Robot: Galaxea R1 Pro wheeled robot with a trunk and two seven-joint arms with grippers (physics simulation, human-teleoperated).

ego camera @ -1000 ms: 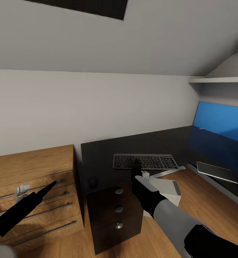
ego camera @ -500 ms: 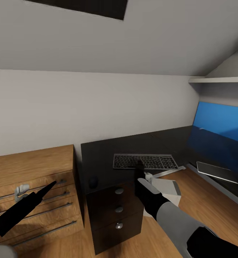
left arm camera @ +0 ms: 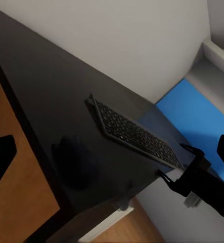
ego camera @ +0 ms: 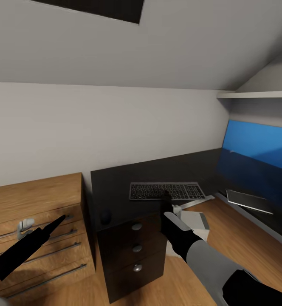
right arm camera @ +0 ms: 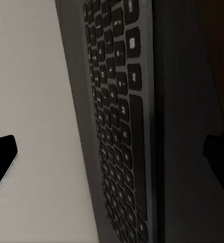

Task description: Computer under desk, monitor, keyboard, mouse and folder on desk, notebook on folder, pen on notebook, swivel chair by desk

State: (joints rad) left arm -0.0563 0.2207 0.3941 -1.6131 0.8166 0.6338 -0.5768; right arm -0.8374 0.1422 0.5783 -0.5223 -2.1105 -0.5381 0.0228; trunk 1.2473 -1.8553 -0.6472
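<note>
The keyboard (ego camera: 164, 191) lies flat on the black desk (ego camera: 115, 187), its right end towards the blue panel standing on the desk. My right gripper (ego camera: 166, 199) hangs open at the keyboard's front edge, just above it. The right wrist view looks along the keyboard (right arm camera: 117, 116) with one black finger (right arm camera: 3, 157) on either side of it. The dark mouse (ego camera: 105, 216) sits near the desk's front left corner. Under the desk stands the light-grey computer (ego camera: 194, 223). My left gripper (ego camera: 61, 219) is open over the wooden dresser. The left wrist view shows the mouse (left arm camera: 76, 162), keyboard (left arm camera: 134, 134) and right gripper (left arm camera: 176, 163).
The wooden dresser (ego camera: 35, 199) with bar handles stands against the desk's left end. Black drawers (ego camera: 134, 248) with round knobs fill the desk's left front. A flat grey slab (ego camera: 249, 202) lies in front of the blue panel. A white shelf (ego camera: 260, 94) hangs under the sloping ceiling.
The whole picture has slid a little to the left, so the camera has moved. My right gripper has edged rightward and slightly forward along the keyboard's front edge. The left arm holds still.
</note>
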